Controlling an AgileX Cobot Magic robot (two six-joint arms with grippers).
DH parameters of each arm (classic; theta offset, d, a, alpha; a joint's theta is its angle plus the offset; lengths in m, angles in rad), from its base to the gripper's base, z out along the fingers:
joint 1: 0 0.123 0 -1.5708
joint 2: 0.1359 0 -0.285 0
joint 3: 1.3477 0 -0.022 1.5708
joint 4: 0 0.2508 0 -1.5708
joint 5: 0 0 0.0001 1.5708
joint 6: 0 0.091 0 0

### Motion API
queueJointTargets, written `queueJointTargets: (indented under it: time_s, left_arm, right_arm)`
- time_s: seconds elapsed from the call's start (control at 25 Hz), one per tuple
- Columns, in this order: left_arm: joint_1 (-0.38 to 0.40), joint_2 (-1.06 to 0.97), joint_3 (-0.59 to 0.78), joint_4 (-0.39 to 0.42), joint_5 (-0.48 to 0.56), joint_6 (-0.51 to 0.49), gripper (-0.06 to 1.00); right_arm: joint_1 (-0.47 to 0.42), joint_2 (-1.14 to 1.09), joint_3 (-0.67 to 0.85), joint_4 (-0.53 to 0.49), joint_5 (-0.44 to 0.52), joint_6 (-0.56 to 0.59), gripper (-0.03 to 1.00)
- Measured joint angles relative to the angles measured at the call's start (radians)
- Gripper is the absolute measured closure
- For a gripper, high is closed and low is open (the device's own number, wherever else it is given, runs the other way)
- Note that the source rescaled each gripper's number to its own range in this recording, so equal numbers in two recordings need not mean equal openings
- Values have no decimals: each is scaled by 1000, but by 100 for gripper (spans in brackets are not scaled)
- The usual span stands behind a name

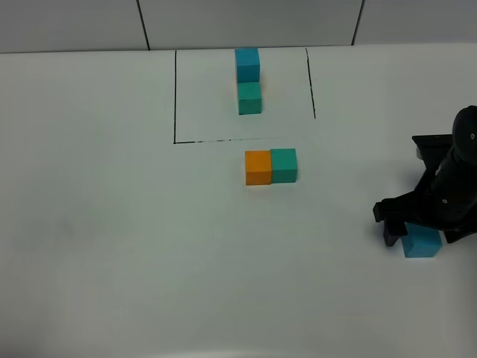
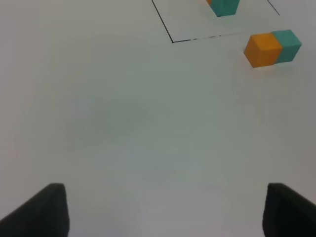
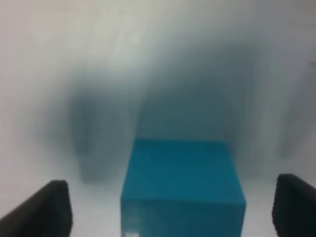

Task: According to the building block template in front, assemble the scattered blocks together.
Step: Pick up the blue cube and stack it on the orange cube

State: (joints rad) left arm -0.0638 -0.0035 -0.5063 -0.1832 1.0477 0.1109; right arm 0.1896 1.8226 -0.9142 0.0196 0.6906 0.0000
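The building block template is a blue cube (image 1: 247,65) on top of an orange cube, with a teal-green cube (image 1: 250,98) in front, inside a thin black rectangle (image 1: 175,97) at the back. Its green cube (image 2: 224,6) also shows in the left wrist view. An orange cube (image 1: 258,167) and a teal-green cube (image 1: 284,165) sit touching side by side just in front of the rectangle. They also show in the left wrist view (image 2: 263,49) (image 2: 288,45). The loose blue cube (image 1: 422,243) lies at the right. My right gripper (image 1: 414,233) is low over it, open, with the cube (image 3: 182,187) between its fingers (image 3: 49,207). My left gripper (image 2: 165,212) is open and empty.
The white table (image 1: 112,224) carries nothing else. A grey wall with dark seams (image 1: 143,22) runs along the back edge. The left arm is out of the exterior high view.
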Motion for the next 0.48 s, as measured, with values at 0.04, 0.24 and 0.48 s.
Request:
queueJointTargets:
  time_s: [0.04, 0.24, 0.48]
  left_arm:
    - [0, 0, 0, 0, 0, 0, 17]
    - [0, 0, 0, 0, 0, 0, 17]
    - [0, 0, 0, 0, 0, 0, 17]
  right_arm:
    - [0, 0, 0, 0, 2, 0, 35]
    - [0, -1, 0, -1, 13, 0, 89]
    - [18, -65, -33, -13, 89, -103, 95]
